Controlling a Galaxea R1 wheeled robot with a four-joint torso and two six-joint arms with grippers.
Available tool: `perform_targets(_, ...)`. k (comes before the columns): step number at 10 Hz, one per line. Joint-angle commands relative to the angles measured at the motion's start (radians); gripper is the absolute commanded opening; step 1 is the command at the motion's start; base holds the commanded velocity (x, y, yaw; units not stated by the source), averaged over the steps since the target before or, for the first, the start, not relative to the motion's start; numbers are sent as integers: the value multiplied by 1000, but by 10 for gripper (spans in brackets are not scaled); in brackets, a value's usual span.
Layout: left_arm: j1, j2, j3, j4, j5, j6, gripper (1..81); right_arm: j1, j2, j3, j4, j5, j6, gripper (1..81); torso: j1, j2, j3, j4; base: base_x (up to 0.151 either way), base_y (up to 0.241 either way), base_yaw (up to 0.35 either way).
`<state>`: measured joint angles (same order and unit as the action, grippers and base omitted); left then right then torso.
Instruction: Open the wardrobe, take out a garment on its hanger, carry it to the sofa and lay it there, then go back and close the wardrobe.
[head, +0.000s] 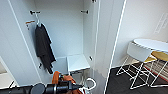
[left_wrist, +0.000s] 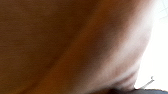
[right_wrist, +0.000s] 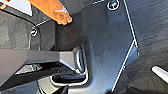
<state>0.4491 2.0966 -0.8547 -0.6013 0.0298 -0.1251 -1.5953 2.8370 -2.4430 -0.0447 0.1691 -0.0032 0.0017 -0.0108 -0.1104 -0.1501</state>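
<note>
Wardrobe (head: 62, 30) standing open, both doors swung wide, white inside. Black T-shirt (head: 43, 47) hanging from a white hanger (head: 37, 21) on the rail at the upper left of the interior; a second rail fitting (head: 85, 11) on the right wall, bare. Low white shelf (head: 77, 62) at the bottom of the interior. Left arm (head: 47, 88) reaching in along the lower edge of the head view, dark and tubular, ending at bunched orange fabric. Sweatshirt (head: 58, 77) out of the wardrobe, low in front of the shelf, gathered against the end of the left arm; white hook of its hanger (head: 91, 83) curving up just beside it, to the right. Left wrist view taken up by orange cloth (left_wrist: 70, 45) pressed close to the lens, with a broad bright white area down the right side. Left gripper fingers hidden by the fabric: cannot tell whether spread or pinching. Right wrist view showing the robot's dark plate over dark floor (right_wrist: 150, 30), and an orange fold of the sweatshirt (right_wrist: 53, 11) hanging near one edge; right fingers not made out, cannot tell their state. White round table (head: 152, 45) and white wire-legged chair (head: 138, 53) well off to the right, a yellow seat (head: 160, 56) beside them.
</note>
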Motion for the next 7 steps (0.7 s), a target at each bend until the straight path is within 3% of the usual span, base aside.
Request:
perform_targets(1,-146,-12,37,54,7,32,10,24,-14,12,-4,-49,2,811,0,0,-72,0,0,0,-282)
perform_targets(2,-146,-9,37,58,7,32,10,24,-12,12,-4,-45,2,811,0,0,-102,0,0,0,-285)
perform_targets(3,-148,-1,28,63,5,32,10,25,-12,12,-3,-40,2,811,-1,0,-32,0,0,0,-292)
perform_targets(5,-166,42,-7,63,5,30,10,24,-9,12,-3,-40,2,811,0,0,-84,0,0,0,-299)
perform_targets(7,-215,91,-67,52,9,21,10,27,-5,13,-3,-40,2,811,0,1,-97,0,0,0,-307)
